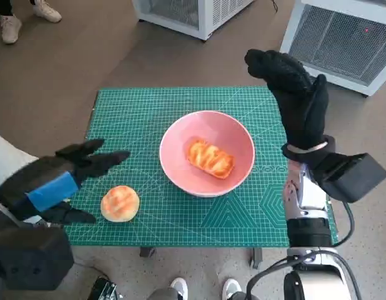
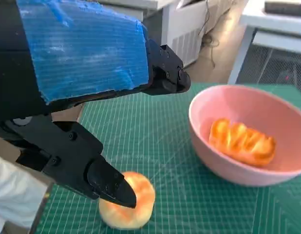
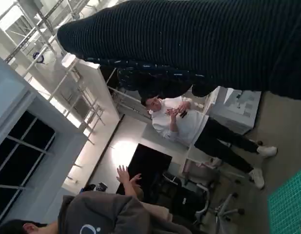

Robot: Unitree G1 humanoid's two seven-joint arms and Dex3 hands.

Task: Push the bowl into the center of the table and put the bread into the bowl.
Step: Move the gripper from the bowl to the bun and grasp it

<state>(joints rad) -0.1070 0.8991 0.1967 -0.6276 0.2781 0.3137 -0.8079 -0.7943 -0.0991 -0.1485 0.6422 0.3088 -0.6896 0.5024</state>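
Note:
A pink bowl (image 1: 207,152) (image 2: 248,131) stands near the middle of the green cutting mat (image 1: 149,112), with an orange glazed bread (image 1: 210,158) (image 2: 241,142) lying inside it. A round bun (image 1: 120,203) (image 2: 127,201) lies on the mat near its front left corner. My left hand (image 1: 62,178) (image 2: 82,97) hovers well above and to the left of the bun, fingers spread, holding nothing. My right hand (image 1: 293,94) is raised upright above the mat's right edge, fingers apart and empty; in the right wrist view its glove (image 3: 189,44) fills the upper part.
White cabinets with grilles (image 1: 343,37) stand on the floor beyond the table. Feet of a person (image 1: 199,289) show at the front edge, and shoes (image 1: 12,25) at the far left. In the right wrist view a person (image 3: 189,124) stands in the room.

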